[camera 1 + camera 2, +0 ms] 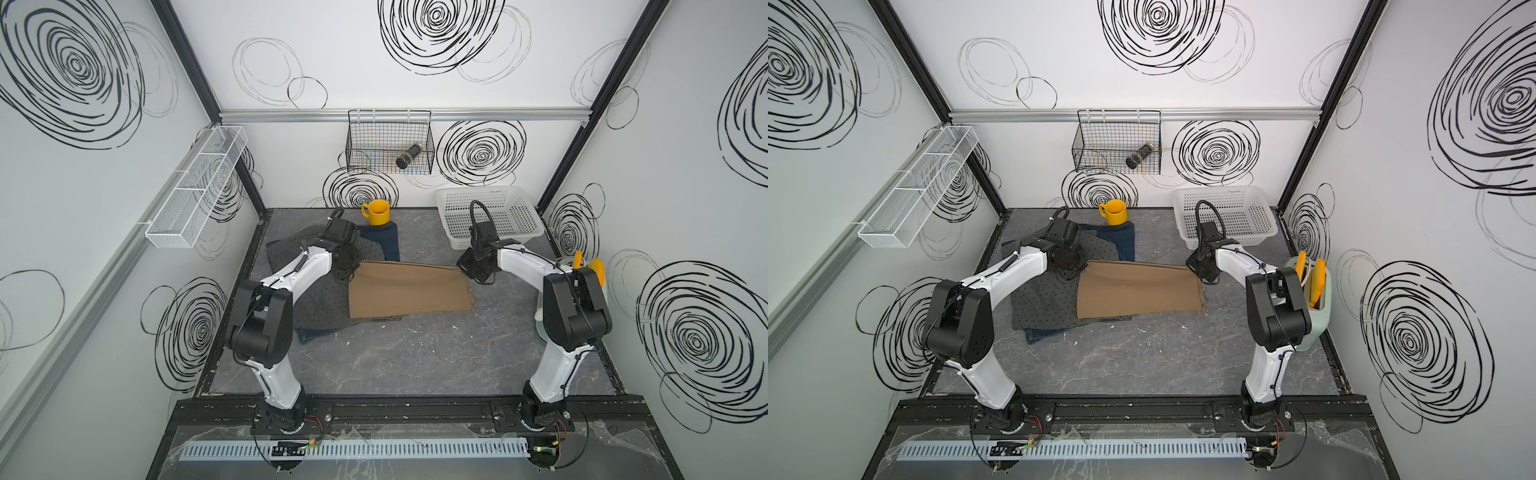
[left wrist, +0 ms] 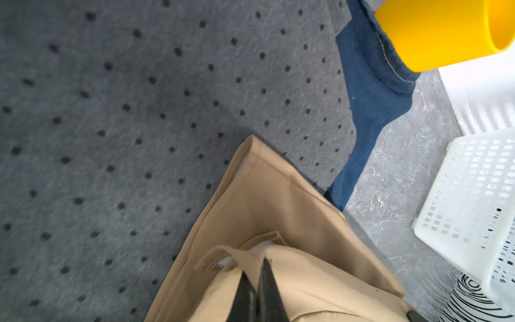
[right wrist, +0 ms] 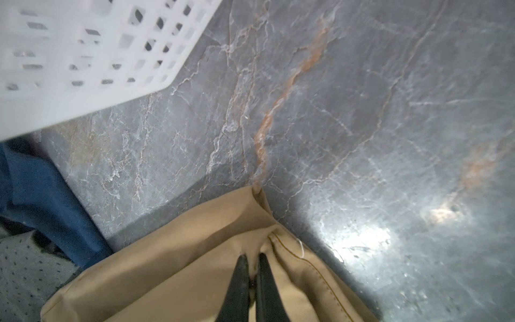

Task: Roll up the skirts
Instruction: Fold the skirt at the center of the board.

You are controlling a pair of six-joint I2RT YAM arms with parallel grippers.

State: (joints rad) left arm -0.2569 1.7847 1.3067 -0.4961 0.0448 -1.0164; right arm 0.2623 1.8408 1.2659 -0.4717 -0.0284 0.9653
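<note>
Jaws of left gripper point(image 2: 255, 269): closed, pinching a fold at the far-left corner of the tan skirt point(image 1: 409, 289). Jaws of right gripper point(image 3: 252, 258): nearly together, with cloth bunched between the tips at the far-right corner, beside the stitched seam. This reads as a grip.

Judgement: one pinch at each end of the far edge holds that edge straight, so it can be turned toward the near side as the first wrap of a roll.

Tan skirt lies flat mid-table, uppermost. Its left part overlaps the grey dotted skirt point(image 1: 320, 299), which covers most of the denim skirt point(image 1: 384, 245). Yellow mug point(image 1: 378, 212) stands at the denim's far edge, seemingly on it. No roll formed yet.
</note>
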